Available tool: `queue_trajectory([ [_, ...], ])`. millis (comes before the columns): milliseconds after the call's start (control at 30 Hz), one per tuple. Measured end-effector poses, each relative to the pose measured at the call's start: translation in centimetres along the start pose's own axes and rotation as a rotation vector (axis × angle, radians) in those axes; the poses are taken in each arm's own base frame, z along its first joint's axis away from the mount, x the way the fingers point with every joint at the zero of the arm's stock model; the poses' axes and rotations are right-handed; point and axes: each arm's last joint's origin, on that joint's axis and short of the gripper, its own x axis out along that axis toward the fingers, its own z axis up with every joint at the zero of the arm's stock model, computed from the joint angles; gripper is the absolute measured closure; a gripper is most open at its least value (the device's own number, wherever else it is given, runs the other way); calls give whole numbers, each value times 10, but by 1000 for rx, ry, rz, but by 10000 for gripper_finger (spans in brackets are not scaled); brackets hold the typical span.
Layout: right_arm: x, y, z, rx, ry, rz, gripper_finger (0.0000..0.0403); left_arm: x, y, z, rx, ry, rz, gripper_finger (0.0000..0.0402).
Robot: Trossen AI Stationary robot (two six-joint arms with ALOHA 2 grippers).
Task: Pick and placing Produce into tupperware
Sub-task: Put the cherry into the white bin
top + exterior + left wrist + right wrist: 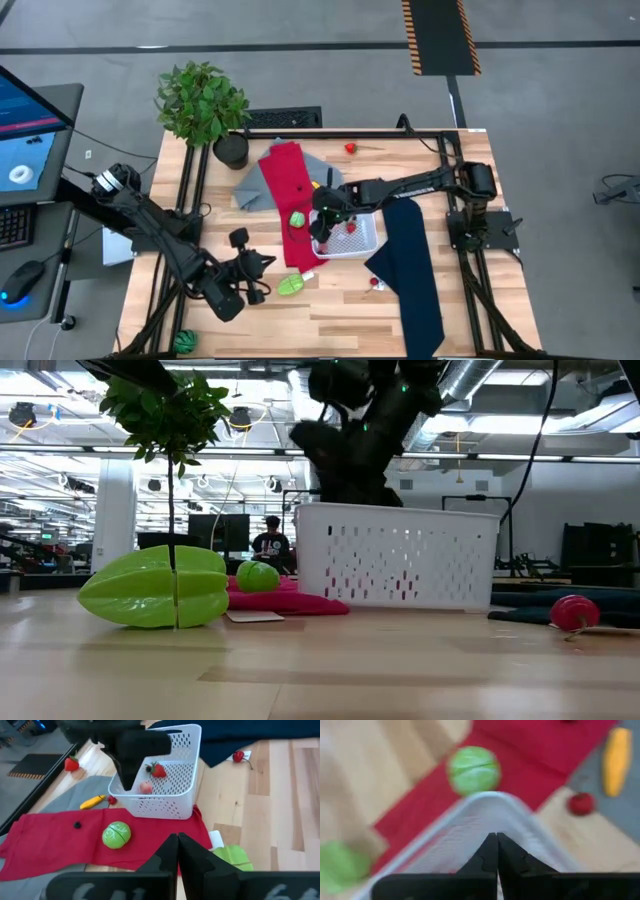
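The white tub (352, 236) (165, 785) (400, 555) stands on the table, half on the red cloth, and holds a strawberry (158, 770) and a pink peach (145, 787). My right gripper (496, 840) (325, 225) is shut and hangs over the tub's left corner rim (490, 800); whether it touches the rim does not show. My left gripper (177, 840) (256, 268) is shut and stands clear near the table's front left, beside a green star fruit (291, 285) (155, 588). A round green fruit (297, 218) (116, 834) (473, 770) lies on the red cloth.
A red cloth (288, 200), a grey cloth (252, 185) and a navy cloth (412, 275) lie on the table. The grey cloth bears a yellow piece (92, 801); a small red one (112, 799) lies on the wood beside it. A strawberry (351, 148) sits at the far edge, a cherry (375, 284) by the navy cloth. A potted plant (205, 100) stands far left.
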Motion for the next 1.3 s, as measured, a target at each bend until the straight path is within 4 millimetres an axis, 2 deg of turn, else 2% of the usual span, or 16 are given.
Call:
queue_trajectory([
  [100, -6, 9, -2, -33, 54, 9, 336, -3, -2, -1, 8, -22, 8, 402],
  [167, -16, 15, 1, -8, 102, -13, 322, -4, -2, -1, 1, -34, 18, 402],
  [300, -44, 33, -3, -41, 209, -70, 325, -4, -2, -1, -8, -34, 20, 402],
  [400, -70, 60, -8, -47, 229, -35, 335, -3, -2, -2, -4, -32, 23, 402],
  [467, -87, 75, -20, -66, 281, -41, 338, -3, -1, -2, -1, -34, 30, 402],
  [567, -105, 104, -36, -76, 268, -14, 338, -3, -2, -3, 8, -14, 12, 402],
  [767, -123, 152, -98, -125, 355, 13, 338, -3, -2, -3, 25, 2, -6, 401],
  [933, -127, 174, -136, -91, 375, -12, 338, -3, -5, 0, -2, -31, -13, 402],
  [1100, -116, 186, -163, -123, 307, -103, 329, -4, -8, 5, 2, -75, -26, 402],
  [1200, -102, 181, -173, -151, 366, -213, 300, -4, -10, 7, 7, -92, -39, 402],
  [1300, -82, 177, -181, -174, 421, -316, 253, -4, -10, 8, 19, -96, -42, 402],
])
